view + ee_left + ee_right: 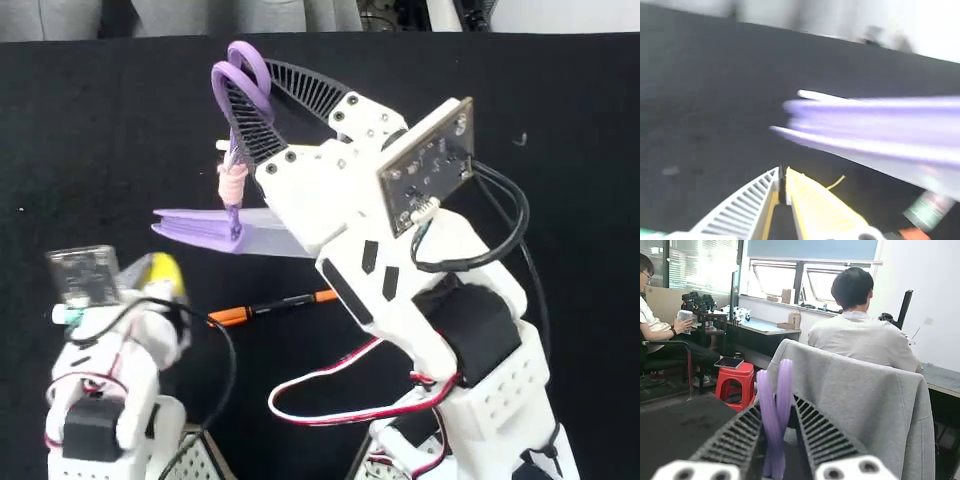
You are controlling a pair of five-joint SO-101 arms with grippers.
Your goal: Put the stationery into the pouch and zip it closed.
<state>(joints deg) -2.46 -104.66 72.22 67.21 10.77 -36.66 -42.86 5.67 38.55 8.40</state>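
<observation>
My right gripper (248, 85) is pinched on the pouch's purple strap (785, 385), the loop standing up between my black ribbed jaws. In the high view the strap hangs downward and its lower end meets the lilac pouch (210, 228). The pouch hangs above the black table (560, 120), near the middle, and its right end is hidden under my right arm, so I cannot make out its zip. My left gripper (782, 175) sits low at the near-left, its white and yellow jaws pressed together on nothing, pointing toward the pouch (865, 135), which is smeared in that wrist view. 1 orange and black pen (270, 307) lies between my 2 arms, just on the near side of the pouch, its right end covered by my right arm. Open tabletop stretches to the right of my right arm and toward the far edge, beyond which grey fabric hangs. The left side of the table also has bare room beyond the pouch's tip.
</observation>
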